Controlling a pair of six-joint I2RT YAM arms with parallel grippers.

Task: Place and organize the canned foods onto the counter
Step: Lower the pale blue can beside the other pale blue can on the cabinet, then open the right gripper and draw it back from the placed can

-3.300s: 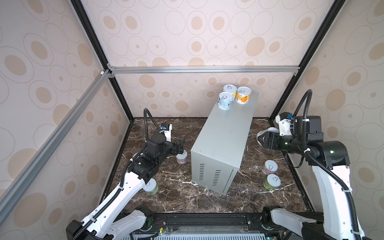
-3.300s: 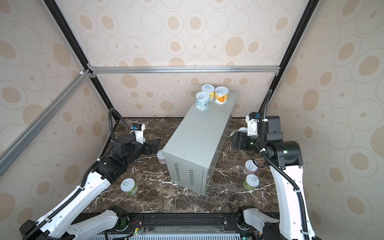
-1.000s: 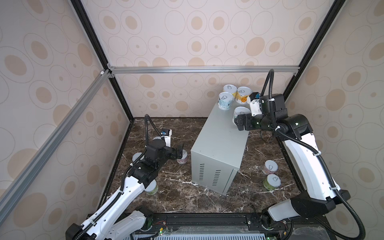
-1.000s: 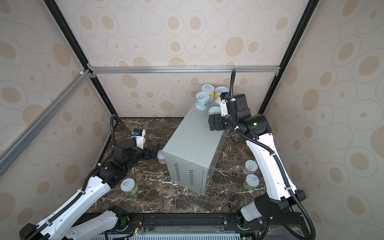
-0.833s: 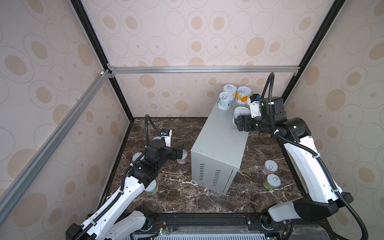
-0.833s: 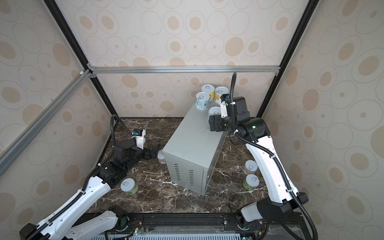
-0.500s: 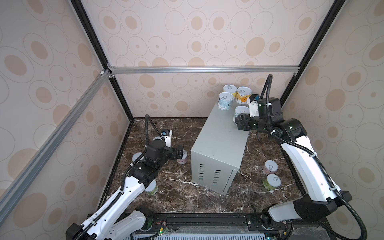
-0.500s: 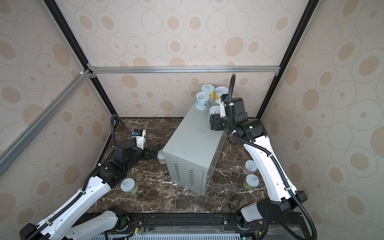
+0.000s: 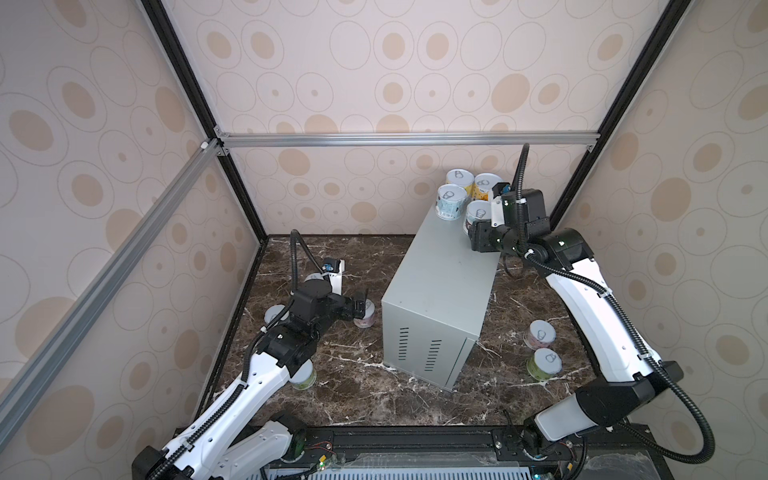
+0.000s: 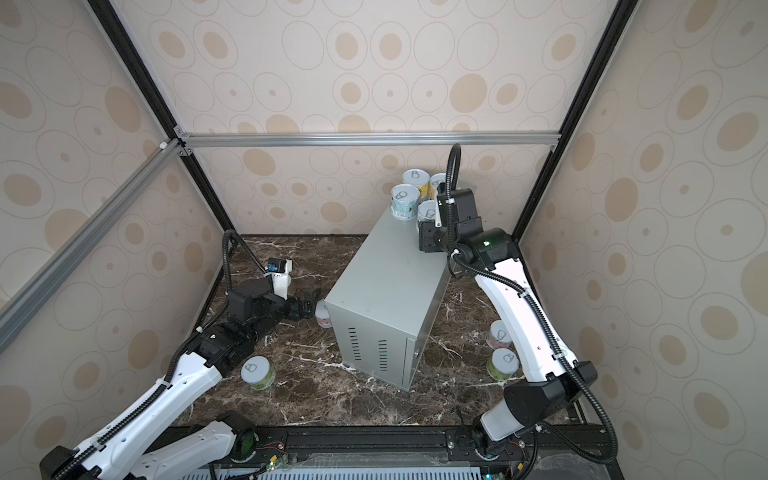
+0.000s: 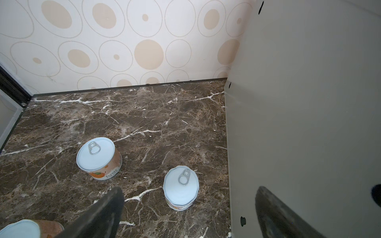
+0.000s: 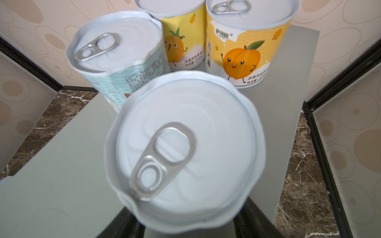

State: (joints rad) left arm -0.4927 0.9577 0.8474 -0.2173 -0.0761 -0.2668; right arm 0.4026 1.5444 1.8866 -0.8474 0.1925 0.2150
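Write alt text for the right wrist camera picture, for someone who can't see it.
A silver-lidded can fills the middle, seen from above on the pale-grey counter, with the right gripper flanking it with dark fingers. Behind it stand a pale blue can, a yellow pineapple can and a yellow peach can.

1. The dark marble desk (image 9: pixel 374 399) carries a grey metal box (image 9: pixel 440 274), which stands at an angle with vent slots on its near end.
2. Four cans cluster at the far end of the box's flat top: a pineapple can (image 12: pixel 181 41), a peach can (image 12: pixel 243 51), a pale blue can (image 9: pixel 450 203) and a fourth can (image 9: pixel 478 212) at the right edge.
3. Left of the box, on the desk, are a pink can (image 9: pixel 365 318) just beside its wall, an orange-label can (image 11: pixel 97 158), a salmon can (image 11: pixel 20 228) and, nearer, a green can (image 9: pixel 303 377).
4. Right of the box, a right pink can (image 9: pixel 539 334) and a right green can (image 9: pixel 544 365) stand close together.
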